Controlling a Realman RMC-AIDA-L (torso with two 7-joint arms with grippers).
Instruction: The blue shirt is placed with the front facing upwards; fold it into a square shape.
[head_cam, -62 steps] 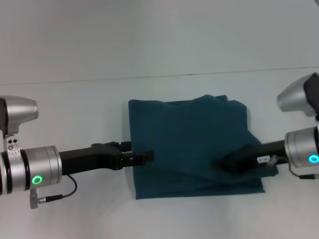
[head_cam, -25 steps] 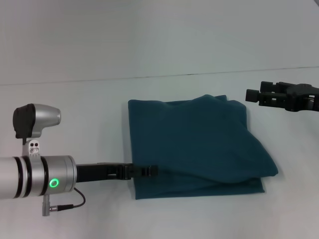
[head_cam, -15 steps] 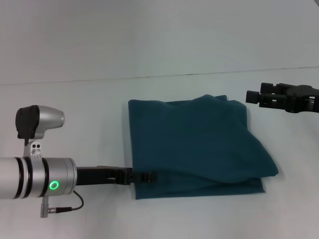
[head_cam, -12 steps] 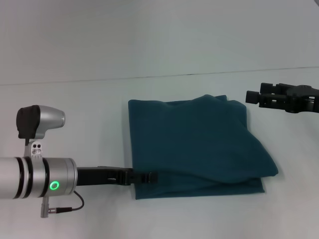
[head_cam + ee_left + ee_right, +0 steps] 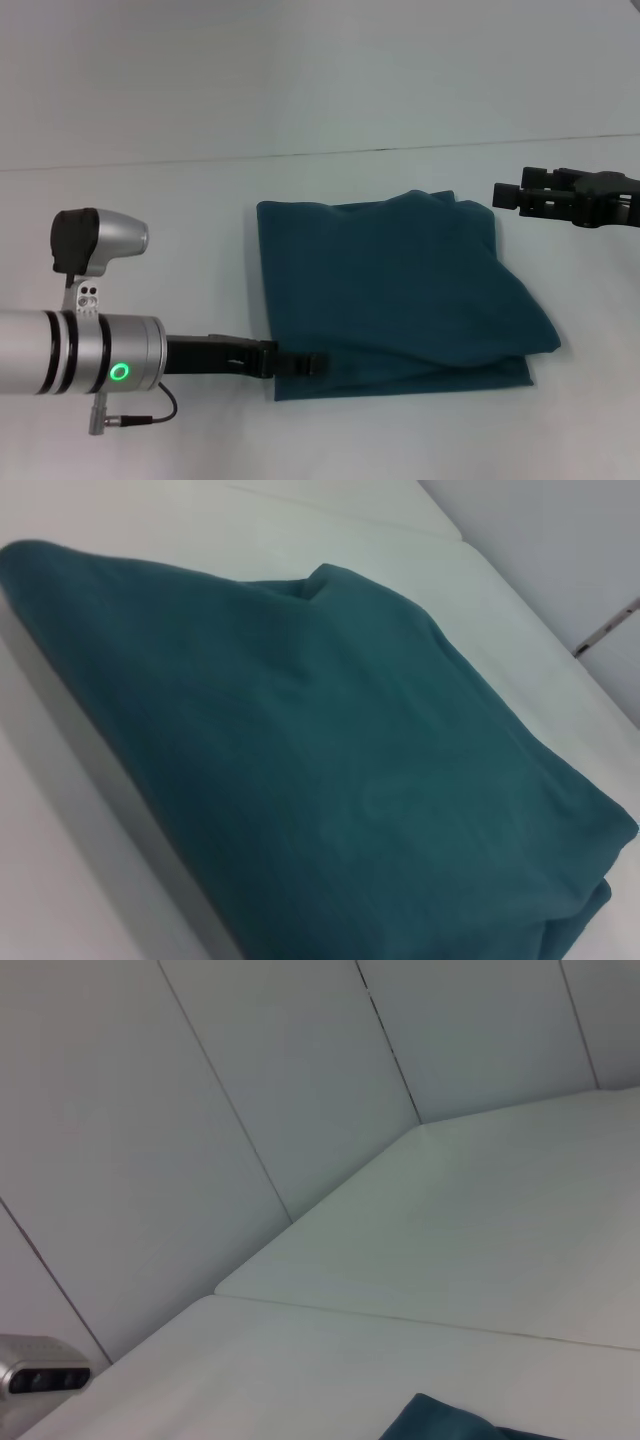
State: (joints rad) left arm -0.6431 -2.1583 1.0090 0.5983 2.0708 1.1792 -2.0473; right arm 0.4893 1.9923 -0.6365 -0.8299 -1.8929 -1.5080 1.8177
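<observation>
Shirt: your dark teal-blue cotton shirt (image 5: 395, 295) lies folded, nearly square.
Left gripper (image 5: 312, 365): at its near-left corner; grip unclear.
Right gripper (image 5: 507, 194): raised clear; open and empty.

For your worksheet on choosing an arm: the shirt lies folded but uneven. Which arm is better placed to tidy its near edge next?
Probably the left. The left gripper sits at the blue shirt's near left corner, low by the table. The right gripper hangs off beyond the far right corner, clear of the cloth.
</observation>
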